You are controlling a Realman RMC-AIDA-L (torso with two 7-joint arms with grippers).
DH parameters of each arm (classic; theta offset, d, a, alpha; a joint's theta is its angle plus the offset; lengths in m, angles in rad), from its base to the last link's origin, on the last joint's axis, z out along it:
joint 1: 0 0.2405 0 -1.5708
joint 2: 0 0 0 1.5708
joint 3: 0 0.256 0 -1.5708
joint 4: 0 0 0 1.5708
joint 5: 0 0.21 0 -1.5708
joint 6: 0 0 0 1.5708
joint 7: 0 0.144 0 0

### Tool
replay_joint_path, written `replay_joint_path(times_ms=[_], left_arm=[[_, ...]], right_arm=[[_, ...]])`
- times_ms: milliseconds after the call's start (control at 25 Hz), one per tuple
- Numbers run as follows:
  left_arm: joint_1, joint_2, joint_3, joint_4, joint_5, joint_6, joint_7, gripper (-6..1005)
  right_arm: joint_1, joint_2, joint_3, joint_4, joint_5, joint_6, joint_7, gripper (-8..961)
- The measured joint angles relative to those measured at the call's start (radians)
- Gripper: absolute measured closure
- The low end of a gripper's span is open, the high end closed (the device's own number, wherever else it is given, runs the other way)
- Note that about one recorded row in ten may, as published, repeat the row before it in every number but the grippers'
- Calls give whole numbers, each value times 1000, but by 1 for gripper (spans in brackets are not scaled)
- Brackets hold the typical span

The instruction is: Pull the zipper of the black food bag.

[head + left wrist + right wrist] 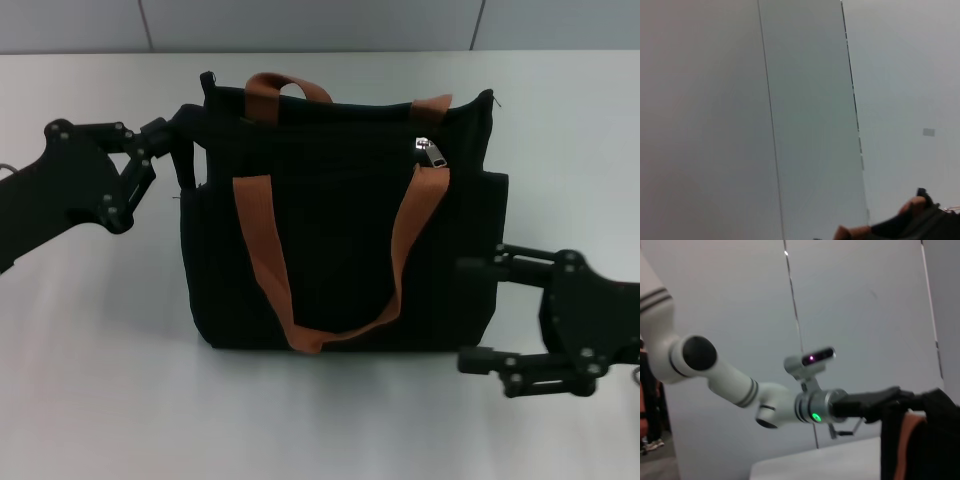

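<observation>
Head view is showing the black food bag (340,240) standing mid-table, soft fabric likely to sag and slide when tugged. I am clamping my left gripper (185,135) on its upper left corner to brace it. The zipper (428,149), a small slick metal tab near the top right, needs a fingertip pinch. My right gripper (480,312) is hovering wide open beside the bag's lower right.

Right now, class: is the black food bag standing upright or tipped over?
Upright. The black food bag stands on the table, opening upward, zipper near its top edge, one orange strap hanging down its front.
</observation>
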Motion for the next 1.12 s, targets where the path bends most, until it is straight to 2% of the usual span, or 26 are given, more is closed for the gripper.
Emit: replay_joint_path(times_ms=[120, 160, 200, 240, 360, 400, 440, 480, 520, 600, 760, 840, 880, 960, 1000, 1040, 1120], left_arm=[[9, 8, 27, 5, 0, -1, -67, 894], [12, 14, 38, 8, 1, 0, -99, 894], [18, 30, 59, 19, 8, 8, -174, 893], [18, 30, 59, 19, 8, 8, -174, 893], [28, 60, 71, 37, 30, 50, -273, 848], [33, 82, 70, 45, 36, 90, -326, 826], [33, 82, 70, 45, 36, 90, -326, 804], [40, 105, 70, 54, 38, 133, -372, 781], [40, 105, 70, 54, 38, 133, -372, 759], [47, 125, 72, 68, 50, 173, -419, 715], [60, 128, 73, 82, 70, 225, -418, 589], [66, 123, 79, 86, 92, 267, -377, 506], [70, 111, 93, 87, 135, 299, -320, 465], [70, 106, 102, 87, 152, 305, -304, 309], [70, 95, 134, 82, 190, 308, -275, 231], [70, 95, 134, 82, 190, 308, -275, 220], [68, 80, 171, 77, 220, 304, -257, 199]], right_arm=[[6, 2, -2, 34, -12, 27, -26, 143], [8, 2, -2, 44, -18, 38, -34, 138], [13, 3, -2, 56, -33, 56, -43, 133], [13, 3, -2, 56, -33, 56, -43, 133], [24, 4, -3, 66, -45, 75, -44, 134], [32, 4, -4, 81, -47, 89, -51, 134], [32, 4, -4, 81, -47, 89, -51, 134], [37, 5, -4, 93, -47, 106, -60, 134], [37, 5, -4, 93, -47, 106, -60, 134], [47, 6, -4, 107, -48, 126, -70, 134], [60, 7, -4, 119, -53, 132, -74, 135], [69, 7, -4, 136, -57, 143, -87, 135], [79, 8, -5, 160, -57, 155, -111, 135], [83, 8, -5, 172, -58, 161, -122, 136], [88, 8, -7, 186, -59, 167, -135, 136], [88, 8, -7, 186, -59, 167, -135, 136], [89, 8, -18, 193, -60, 173, -139, 136]])
